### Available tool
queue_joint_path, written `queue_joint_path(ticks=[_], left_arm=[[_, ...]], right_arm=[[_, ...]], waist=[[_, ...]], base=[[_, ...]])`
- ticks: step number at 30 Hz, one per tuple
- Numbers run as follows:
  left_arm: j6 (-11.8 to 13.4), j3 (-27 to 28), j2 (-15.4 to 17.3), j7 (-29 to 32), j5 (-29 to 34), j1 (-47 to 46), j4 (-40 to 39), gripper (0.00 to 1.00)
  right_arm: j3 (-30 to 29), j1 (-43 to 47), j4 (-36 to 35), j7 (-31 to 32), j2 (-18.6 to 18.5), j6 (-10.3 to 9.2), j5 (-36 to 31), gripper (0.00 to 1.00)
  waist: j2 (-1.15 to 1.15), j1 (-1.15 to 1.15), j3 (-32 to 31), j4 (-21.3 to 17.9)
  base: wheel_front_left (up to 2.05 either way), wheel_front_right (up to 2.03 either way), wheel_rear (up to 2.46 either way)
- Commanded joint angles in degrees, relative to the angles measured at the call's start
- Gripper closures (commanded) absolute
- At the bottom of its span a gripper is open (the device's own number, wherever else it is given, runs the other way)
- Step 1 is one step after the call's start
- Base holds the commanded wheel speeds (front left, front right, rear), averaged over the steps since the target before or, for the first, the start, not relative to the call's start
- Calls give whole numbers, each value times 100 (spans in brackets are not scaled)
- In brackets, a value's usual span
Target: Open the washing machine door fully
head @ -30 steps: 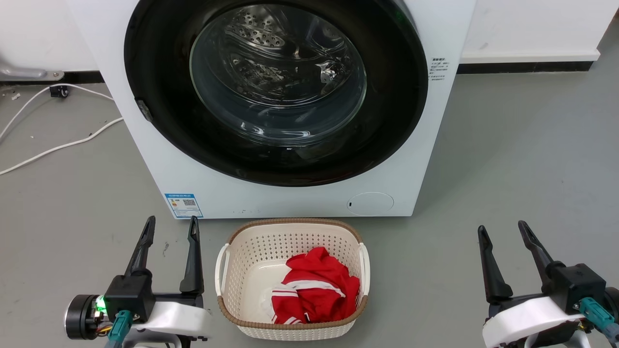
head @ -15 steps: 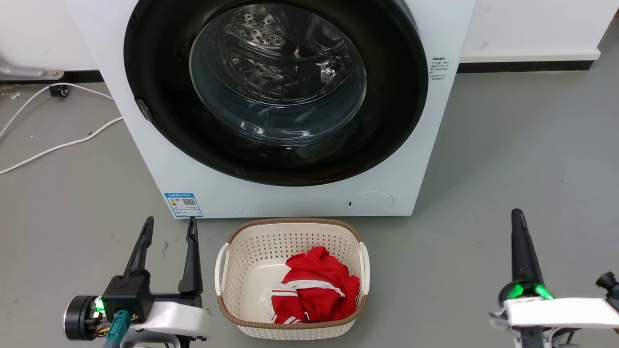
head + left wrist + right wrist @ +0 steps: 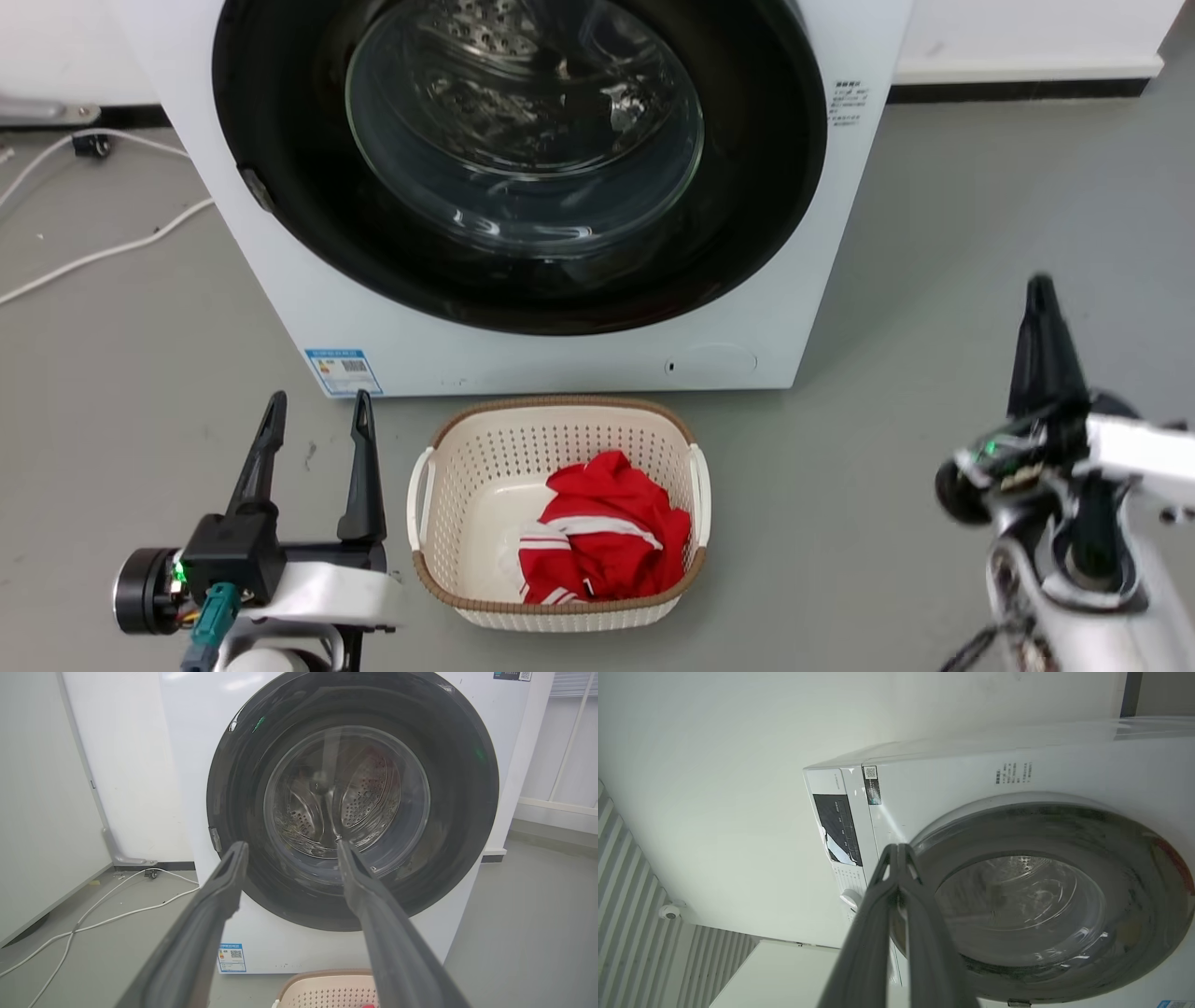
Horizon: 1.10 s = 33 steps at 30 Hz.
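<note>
Door status: not started.
- Washing machine [image 3: 560, 359] stood on the floor, back against the wall. Its door [image 3: 518, 154] was closed, flush with the front.
- Left gripper [image 3: 319, 401] hovered well above the floor, left of the basket [image 3: 560, 415], jaws apart and empty. In its wrist view [image 3: 290, 844] it pointed at the door, well apart from it.
- Right gripper [image 3: 1039, 289] was raised off to the right of the machine, also clear of it. In its wrist view [image 3: 896, 848] the 2 fingers were pressed together on nothing, turned sideways to the door.
- Small grey tab [image 3: 254, 187] sat on the door's left rim. Couldn't tell if it was the catch or a hinge.

Risks from here, my read:
1. Wrong side picked: pulling at the hinge edge wouldn't release anything and would load the arm.
2. The rim is glossy and round, so closed fingers could skid off it instead of hooking.
3. A straight pull instead of following the swing arc could wrench the hinge or lose the grip.
4. The basket with the red garment [image 3: 607, 541] sat just beside the machine's front bottom edge, so a low arm path could knock it.
5. The loose white cable [image 3: 103, 252] on the floor to the left could snag the base.
</note>
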Motion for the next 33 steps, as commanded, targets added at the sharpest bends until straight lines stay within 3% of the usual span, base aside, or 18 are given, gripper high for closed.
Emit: queue_joint_path(ticks=[1, 10, 19, 25, 33], left_arm=[[11, 10, -6, -15, -23, -118, -43, 0], [-27, 7, -23, -15, -81, -501, -259, 0], [-111, -8, -28, -14, 0, -855, -435, 0], [-173, -13, -30, -15, 54, -1041, -481, 0], [-233, 19, 17, -14, 121, -1229, -574, 0]], right_arm=[[-53, -297, 163, 87, -128, 0, 127, 100], [133, -2304, 1512, 747, -1157, 1, 524, 100], [1235, -4523, 3224, 2051, -2020, 1, 318, 100], [2007, -5778, 4249, 2913, -2027, 1, 66, 100], [2571, -6953, 5256, 3396, -1624, 0, -207, 100]], waist=[[0, 0, 139, -9], [0, 0, 791, 92], [0, 0, 1390, 189], [0, 0, 1747, 213], [0, 0, 2177, 193]], base=[[0, 0, 0], [0, 0, 0], [0, 0, 0], [0, 0, 0], [0, 0, 0]])
